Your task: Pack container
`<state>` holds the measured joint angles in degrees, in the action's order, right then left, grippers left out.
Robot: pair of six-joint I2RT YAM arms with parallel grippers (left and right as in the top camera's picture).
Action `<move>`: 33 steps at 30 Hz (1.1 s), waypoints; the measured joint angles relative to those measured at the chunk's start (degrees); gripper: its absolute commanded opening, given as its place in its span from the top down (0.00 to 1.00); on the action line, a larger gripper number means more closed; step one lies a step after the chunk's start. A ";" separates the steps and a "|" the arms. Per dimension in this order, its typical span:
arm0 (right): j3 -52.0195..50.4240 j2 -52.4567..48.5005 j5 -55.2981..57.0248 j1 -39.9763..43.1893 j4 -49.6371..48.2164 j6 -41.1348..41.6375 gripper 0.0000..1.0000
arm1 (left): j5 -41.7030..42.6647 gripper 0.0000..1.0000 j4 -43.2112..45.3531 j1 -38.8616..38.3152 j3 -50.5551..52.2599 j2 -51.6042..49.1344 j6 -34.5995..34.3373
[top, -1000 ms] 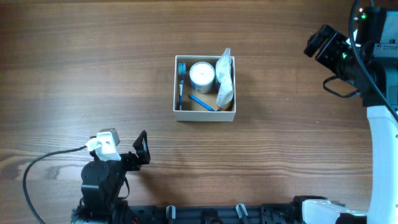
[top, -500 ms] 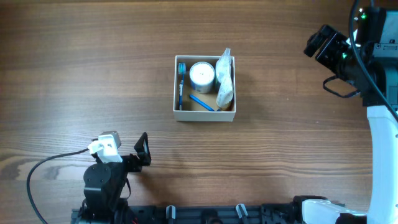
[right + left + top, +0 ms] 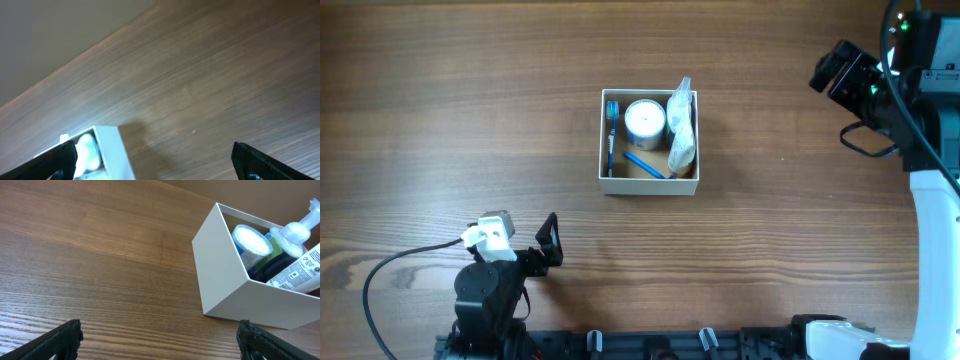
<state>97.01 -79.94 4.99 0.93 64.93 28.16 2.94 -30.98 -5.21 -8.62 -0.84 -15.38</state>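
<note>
The container (image 3: pixel 650 186) sits mid-table (image 3: pixel 470 100), well apart from both arms. Inside we see a jar (image 3: pixel 644 119), a toothbrush (image 3: pixel 611 128) along the left wall, and a pale tube (image 3: pixel 681 128) leaning on the right wall with its top poking above the rim. We spot nothing loose outside it from overhead, so we judge the packing to be done or nearly so.

The left gripper (image 3: pixel 159 341) hangs low near the front edge, its fingers spread wide with nothing between them. The right gripper (image 3: pixel 155 162) is high at the far right, likewise spread and empty.

What worries us from here:
- The tube stands proud of the rim, so a finger sweeping past could catch it and lever it out.
- The walls are thin and the container looks light, so any nudge on a wall would likely slide or skew it on the smooth wood rather than meet resistance.
- Pushing the tube down from above could jam it against the jar.
- The left arm's cable (image 3: pixel 390 265) loops over the table and might drag if that arm reaches forward
</note>
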 measured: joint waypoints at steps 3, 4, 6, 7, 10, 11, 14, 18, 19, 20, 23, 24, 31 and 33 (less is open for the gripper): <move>-4.07 4.48 1.64 0.00 -4.13 -3.30 0.00 | 0.00 0.00 0.02 0.00 0.00 0.00 0.00; -7.50 7.58 1.90 0.00 -7.41 -4.52 0.00 | 0.00 0.00 0.04 0.00 0.00 0.04 0.00; -15.58 16.00 2.40 0.00 -12.61 -6.49 0.00 | 0.00 0.00 0.13 0.00 0.02 0.07 0.00; -18.73 19.19 2.56 0.00 -15.47 -7.08 0.00 | 0.00 0.00 0.22 0.00 0.02 0.09 0.00; -38.56 36.85 2.95 0.00 -26.80 -8.85 0.00 | 0.00 0.00 0.15 0.00 0.09 0.11 0.00; -48.09 45.22 2.97 0.00 -29.11 -9.14 0.00 | 0.00 0.00 0.22 0.00 0.13 0.20 0.00; -60.08 55.36 2.84 -0.02 -30.23 -9.42 0.00 | 0.00 0.00 0.39 0.00 0.11 0.26 0.00; -72.61 68.70 2.08 0.00 -29.42 -9.44 0.00 | 0.00 0.00 0.17 0.00 0.13 0.37 0.00; -74.42 70.55 1.68 0.00 -29.49 -9.44 0.00 | 0.00 0.00 0.20 0.00 0.13 0.37 0.00; -75.87 71.69 1.44 0.00 -30.01 -9.44 0.00 | 0.00 0.00 0.17 0.00 0.13 0.37 0.00; -80.00 73.75 1.01 0.00 -31.41 -9.44 0.00 | 0.00 0.00 0.20 0.00 0.13 0.37 0.00; -81.13 73.96 0.92 0.00 -31.65 -9.44 0.00 | 0.00 0.00 0.17 0.00 0.13 0.37 0.00; -88.83 75.38 -1.16 0.00 -40.52 -9.44 0.00 | 0.00 0.00 0.20 0.00 0.13 0.37 0.00; -89.00 75.43 -1.20 0.00 -40.83 -9.44 0.00 | 0.00 0.00 0.17 0.00 0.13 0.37 0.00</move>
<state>8.01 -4.51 3.79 0.93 24.10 18.72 2.94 -30.81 -5.21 -8.49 -0.47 -15.38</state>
